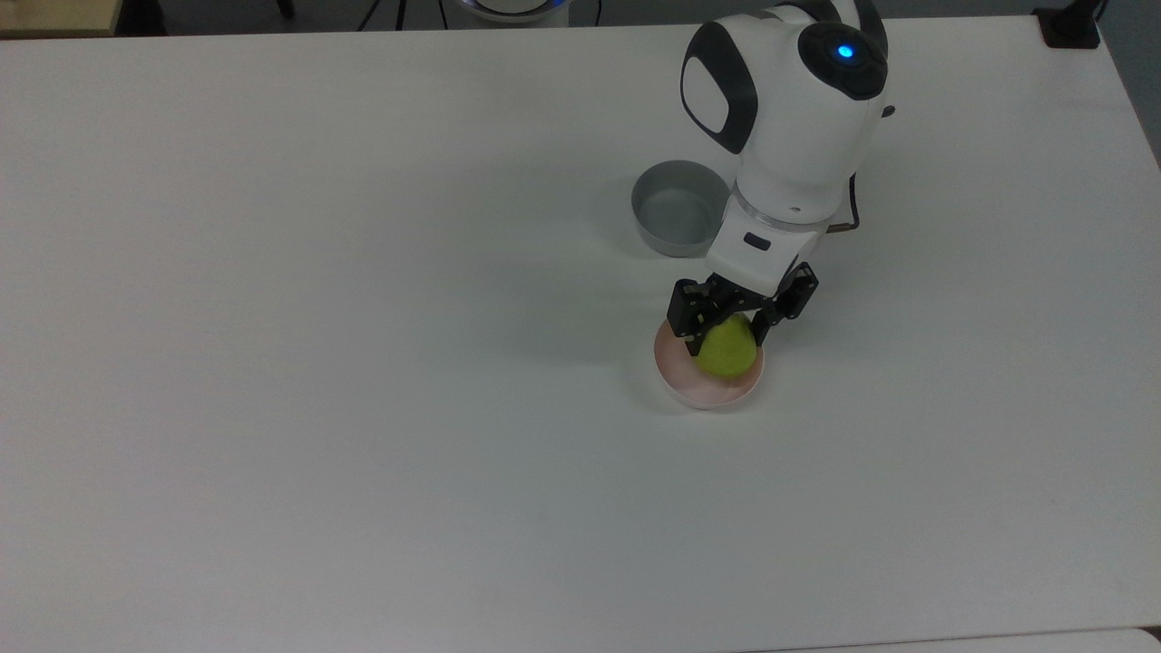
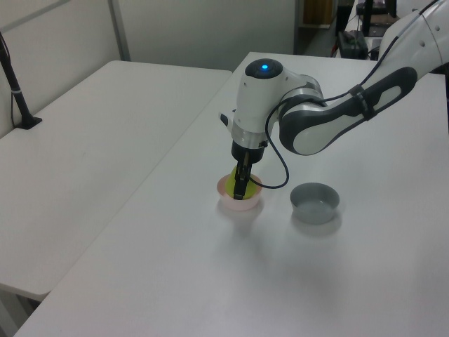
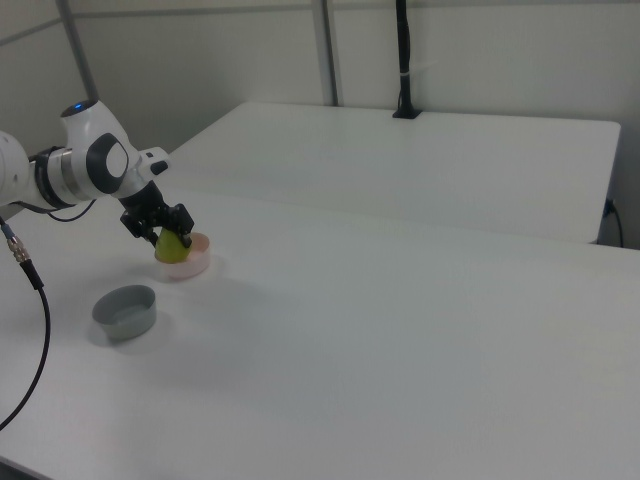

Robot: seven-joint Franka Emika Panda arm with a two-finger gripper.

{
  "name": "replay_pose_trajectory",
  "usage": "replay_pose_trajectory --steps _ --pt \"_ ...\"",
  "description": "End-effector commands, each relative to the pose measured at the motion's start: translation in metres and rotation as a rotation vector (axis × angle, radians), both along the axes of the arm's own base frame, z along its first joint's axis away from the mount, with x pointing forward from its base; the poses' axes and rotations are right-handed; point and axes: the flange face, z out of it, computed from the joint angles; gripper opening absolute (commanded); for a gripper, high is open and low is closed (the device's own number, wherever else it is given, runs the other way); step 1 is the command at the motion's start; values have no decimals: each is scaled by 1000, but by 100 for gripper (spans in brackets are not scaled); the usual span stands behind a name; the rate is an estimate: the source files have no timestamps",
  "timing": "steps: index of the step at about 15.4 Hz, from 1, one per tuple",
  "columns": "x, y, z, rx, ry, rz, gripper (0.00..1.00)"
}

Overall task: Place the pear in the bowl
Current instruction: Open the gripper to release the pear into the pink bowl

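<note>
1. You have the claw [image 1: 726, 340] pinching the pear [image 1: 726, 350], one black finger on each side of the fruit's upper part.
2. The pear is only partly inside the bowl [image 1: 678, 381], with much of its rounded yellow-green body still showing above the near rim in the left view and its narrower top between the fingers. Whether it touches the bowl's floor cannot be told.
3. In the top view, the pear fills the far-right part of the pink bowl, leaving a crescent of bare pink at the top view's near left.
4. The bowl stands upright on the white counter [image 1: 363, 363], right of centre in the top view.
5. A grey bowl [image 1: 678, 209] stands on the counter near the pink one, beyond it in the top view and on the left view's right; the two do not touch.
6. The arm [image 1: 785, 127] reaches down over the gap between the two bowls, its white wrist partly covering the grey bowl's right edge in the top view, a blue light lit on top.
7. In the right view, the pear [image 3: 171, 248], pink bowl [image 3: 192, 266] and claw [image 3: 165, 236] sit at the right view's left, with the grey bowl [image 3: 125, 311] nearer the camera.
8. A black cable [image 2: 279, 175] loops from the wrist beside the bowl in the left view.
</note>
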Motion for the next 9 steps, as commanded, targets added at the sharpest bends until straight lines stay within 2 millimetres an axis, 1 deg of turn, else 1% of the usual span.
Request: replay_pose_trajectory --steps 1,2,5,7,8,9 --pt "-1 -1 2 -13 -22 -6 96" --pt "0 -2 3 -14 -23 -4 100" --pt "1 -6 10 -8 -28 -8 100" --pt "1 -10 30 5 -46 -15 100" --pt "1 -21 51 23 -64 -37 100" --pt "-2 -26 66 39 -73 -48 100"
